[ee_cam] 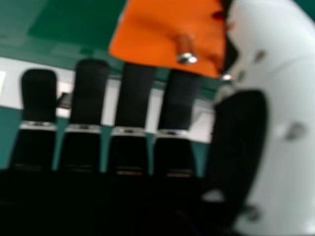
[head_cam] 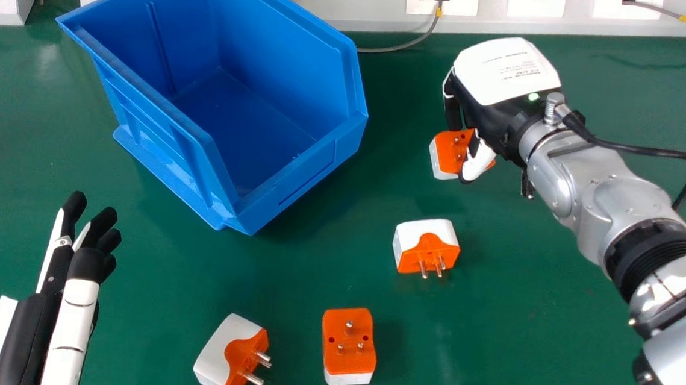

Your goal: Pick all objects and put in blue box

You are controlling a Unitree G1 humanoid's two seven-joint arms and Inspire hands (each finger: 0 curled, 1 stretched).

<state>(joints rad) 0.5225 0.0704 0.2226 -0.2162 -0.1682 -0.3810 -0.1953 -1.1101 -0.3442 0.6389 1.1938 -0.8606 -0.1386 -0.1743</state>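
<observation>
Right hand (head_cam: 494, 100) right of blue box (head_cam: 298, 186), fingers straight, thumb across far adapter (head_cam: 445, 148); off-centre pinch might spin it loose. Left hand (head_cam: 87, 264) off box's near left, fingers extended. Box holds no adapter: second adapter (head_cam: 427, 243) off its near right, third adapter (head_cam: 348, 338) and fourth adapter (head_cam: 226, 353) robot-side.

bright light leaves soft glare on the table (head_cam: 525, 350).

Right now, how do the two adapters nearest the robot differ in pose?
Left adapter has its pins pointing toward the view's right; right adapter has its pins up. Left adapter shows much white and two pins; right adapter shows mostly orange and three pins. Both sit on the green table, outside the blue box.
</observation>
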